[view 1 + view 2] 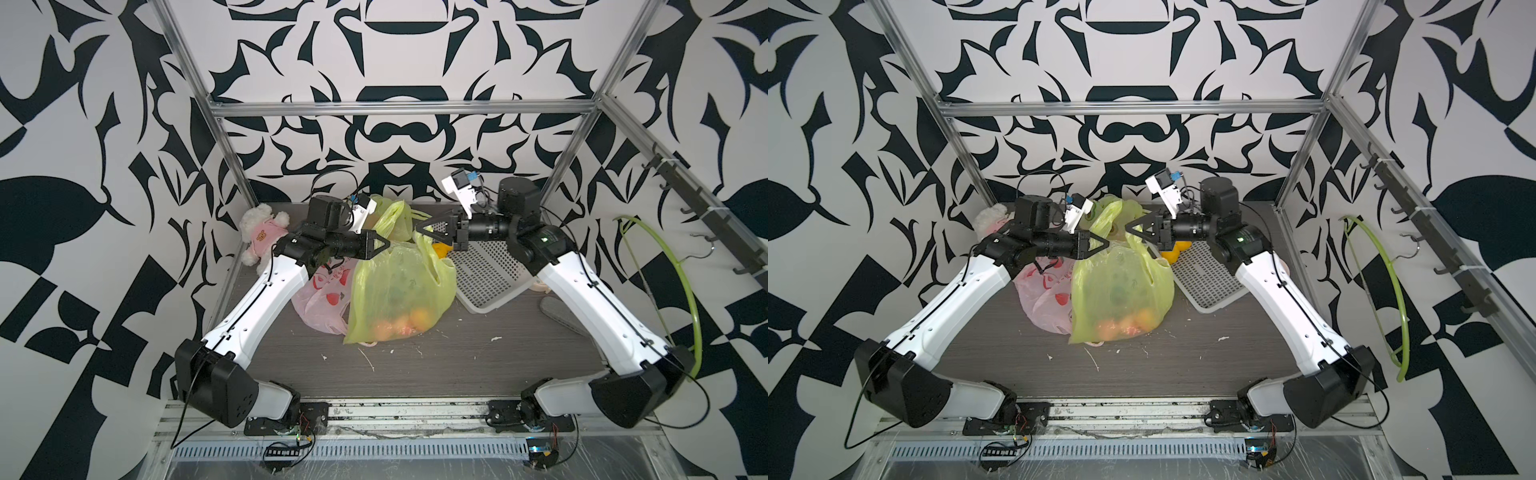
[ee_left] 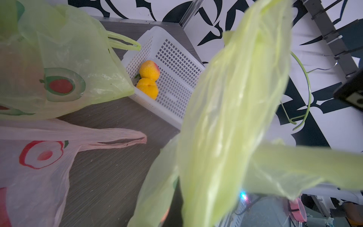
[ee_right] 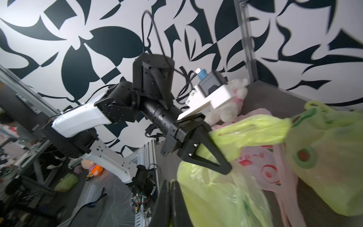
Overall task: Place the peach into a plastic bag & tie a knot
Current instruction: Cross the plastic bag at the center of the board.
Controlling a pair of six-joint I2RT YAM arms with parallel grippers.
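Left gripper [image 1: 384,245]: jaws together, clamped on one handle of the yellow-green bag [image 1: 399,291]; the right wrist view shows the handle [image 3: 255,131] running out from between its fingers.
Right gripper [image 1: 419,229]: jaws together, pinching the other handle, which runs down from its tips to the bag.
Gripper spacing: tips face each other, near but apart, both raised above the desk [image 1: 457,361].
Bag: hangs below and between the two grippers, its bottom resting on the desk.
Peaches [image 1: 399,324]: orange fruit shows through the film at the bottom of the bag, well below both grippers.
Spare fruit: two more lie in the white basket [image 2: 176,59], beneath the right gripper's arm.
Other bags: a pink bag [image 1: 320,299] lies under the left gripper's arm, and a second green one [image 1: 395,220] just behind the tips.
Step in hand: judged to be the knot, loading done, handles raised.
Next move: cross one handle over the other and draw it through the loop; this likely calls for one gripper to let go and regrasp.
Caution: thin film may slip or bunch.
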